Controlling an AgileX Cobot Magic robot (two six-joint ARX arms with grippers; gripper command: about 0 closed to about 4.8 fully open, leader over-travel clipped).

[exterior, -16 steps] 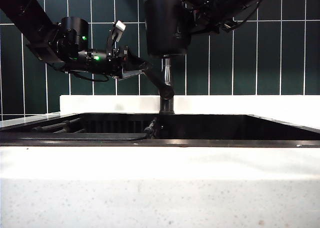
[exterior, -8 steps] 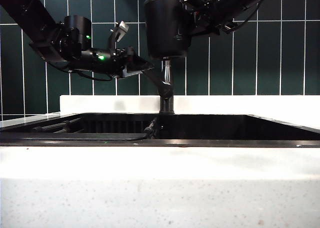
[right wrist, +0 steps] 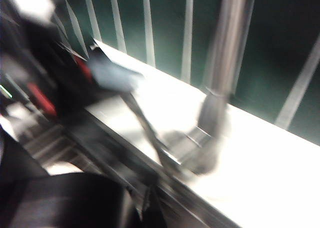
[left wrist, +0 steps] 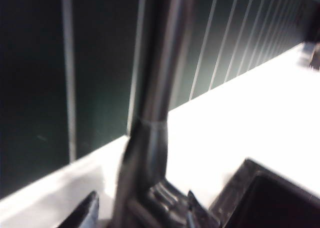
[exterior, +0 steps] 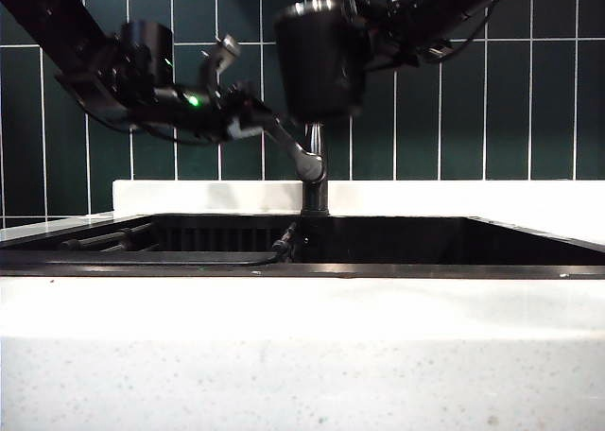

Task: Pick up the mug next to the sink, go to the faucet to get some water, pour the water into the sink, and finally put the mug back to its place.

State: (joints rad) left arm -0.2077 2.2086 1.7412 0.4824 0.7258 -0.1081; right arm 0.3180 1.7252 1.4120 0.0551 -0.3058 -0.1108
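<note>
Exterior view: right gripper point(exterior: 364, 20) clamped on mug point(exterior: 319, 60), tilting by faucet point(exterior: 315, 157); rigid, slick, likely water-heavy; left gripper point(exterior: 250, 119) gaping at lever point(exterior: 288, 147), empty

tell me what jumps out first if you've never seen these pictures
The black mug hangs tilted high over the sink, in front of the faucet, held from the right by the right gripper. The left gripper reaches in from the left, open, at the faucet's slanted lever. Behind everything runs a dark green tiled wall, with white speckled countertop in front.
</note>
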